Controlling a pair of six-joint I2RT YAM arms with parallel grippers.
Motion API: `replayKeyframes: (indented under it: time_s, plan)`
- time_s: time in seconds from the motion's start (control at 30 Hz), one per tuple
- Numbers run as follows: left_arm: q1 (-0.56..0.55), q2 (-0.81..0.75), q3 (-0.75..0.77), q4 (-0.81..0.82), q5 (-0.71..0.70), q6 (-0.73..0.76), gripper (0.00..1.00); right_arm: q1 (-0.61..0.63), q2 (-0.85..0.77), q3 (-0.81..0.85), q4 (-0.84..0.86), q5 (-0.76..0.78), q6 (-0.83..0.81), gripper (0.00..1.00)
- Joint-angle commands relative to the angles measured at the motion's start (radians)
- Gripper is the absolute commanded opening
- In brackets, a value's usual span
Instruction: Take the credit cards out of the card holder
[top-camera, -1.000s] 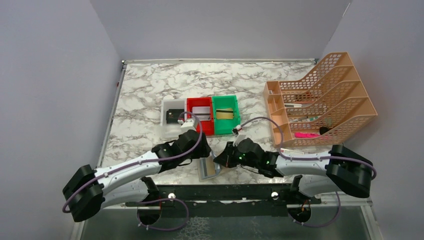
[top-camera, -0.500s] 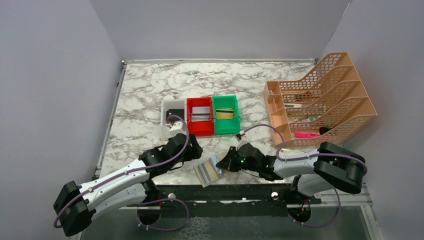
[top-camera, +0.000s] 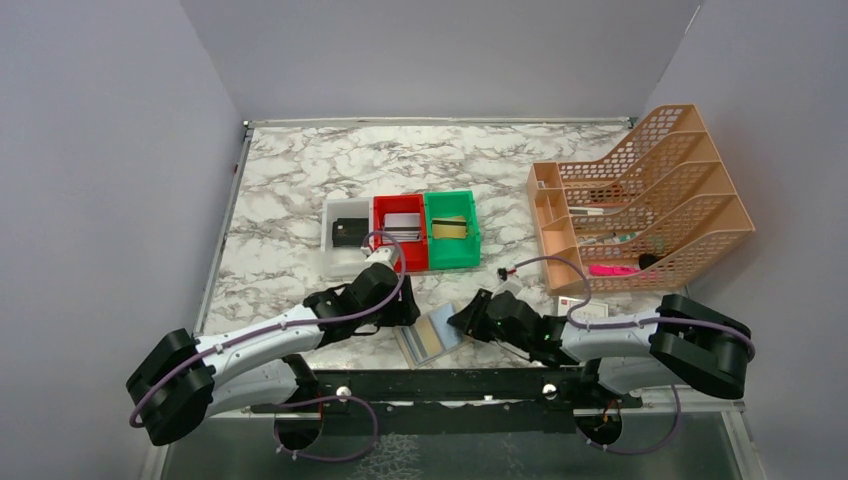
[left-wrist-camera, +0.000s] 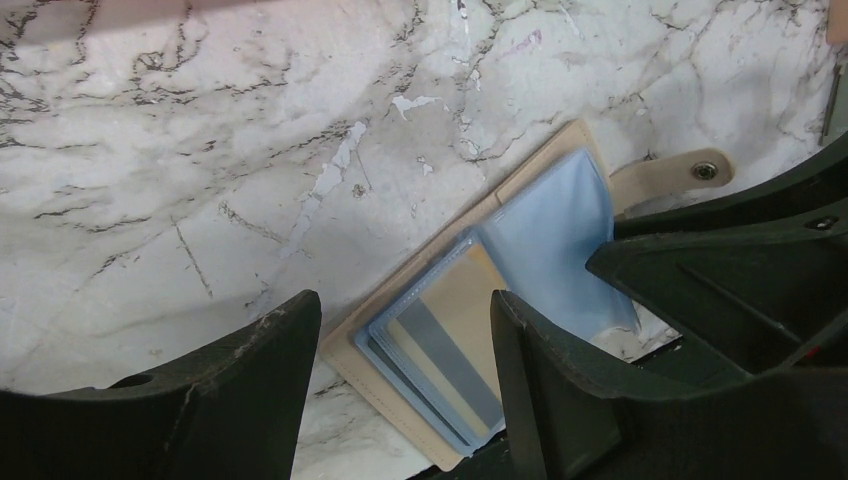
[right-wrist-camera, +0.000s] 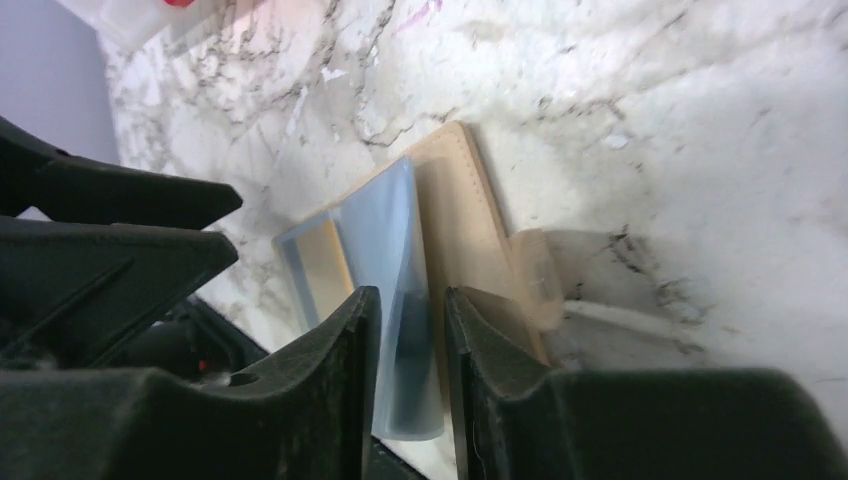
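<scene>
The tan card holder (top-camera: 430, 338) lies open on the marble near the table's front edge, between my two grippers. In the left wrist view its bluish sleeves fan out, and the top one shows a beige credit card (left-wrist-camera: 455, 335) with a grey stripe; the snap tab (left-wrist-camera: 690, 172) points away. My left gripper (left-wrist-camera: 400, 310) hovers open above the holder (left-wrist-camera: 360, 365), touching nothing. My right gripper (right-wrist-camera: 410, 297) has its jaws slightly apart, with one raised blue sleeve (right-wrist-camera: 385, 225) standing in the gap. The same card (right-wrist-camera: 322, 265) shows in the right wrist view.
White (top-camera: 345, 232), red (top-camera: 400, 232) and green (top-camera: 451, 230) bins stand in a row behind the grippers, with cards in the red and green ones. An orange file rack (top-camera: 640, 200) fills the right side. A small white box (top-camera: 585, 308) lies by the right arm.
My right gripper's jaws have parted from shut and slid slightly right. The holder has settled flatter on the table. My left gripper drew back, then returned over the holder.
</scene>
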Motion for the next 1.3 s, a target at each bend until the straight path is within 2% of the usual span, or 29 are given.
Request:
replayKeyframes:
  time_s: [0.0,0.2,0.33,0.4,0.53,0.6,0.73,0.9,1.13,1.27]
  plan:
    - [0.003,0.019,0.024,0.040,0.045,0.028,0.66,-0.002,-0.039,0.071,-0.229,0.112,-0.109,0.43]
    - [0.002,0.016,0.028,0.033,0.021,0.020,0.66,-0.002,-0.062,0.202,-0.561,0.185,-0.167,0.44]
    - [0.002,0.012,0.029,0.019,0.000,0.013,0.66,-0.002,-0.143,0.247,-0.656,0.218,-0.221,0.44]
    - [0.003,0.008,0.031,0.004,-0.011,0.009,0.66,-0.002,-0.194,0.249,-0.607,0.181,-0.312,0.44]
    - [0.002,-0.019,0.023,-0.016,-0.033,-0.007,0.66,-0.002,-0.258,0.219,-0.398,-0.042,-0.470,0.40]
    - [0.003,-0.038,0.017,-0.024,-0.039,-0.014,0.66,-0.002,-0.233,0.214,-0.308,-0.153,-0.498,0.39]
    - [0.003,-0.076,0.000,-0.038,-0.031,-0.023,0.66,-0.002,-0.089,0.257,-0.266,-0.288,-0.494,0.39]
    - [0.004,-0.125,-0.031,-0.041,0.034,-0.029,0.66,-0.002,0.082,0.290,-0.278,-0.307,-0.471,0.39]
    - [0.004,-0.139,-0.070,-0.043,0.134,-0.027,0.65,-0.002,0.152,0.255,-0.232,-0.335,-0.429,0.40]
    - [0.003,-0.120,-0.103,0.018,0.228,-0.031,0.59,-0.002,0.173,0.215,-0.160,-0.364,-0.356,0.36]
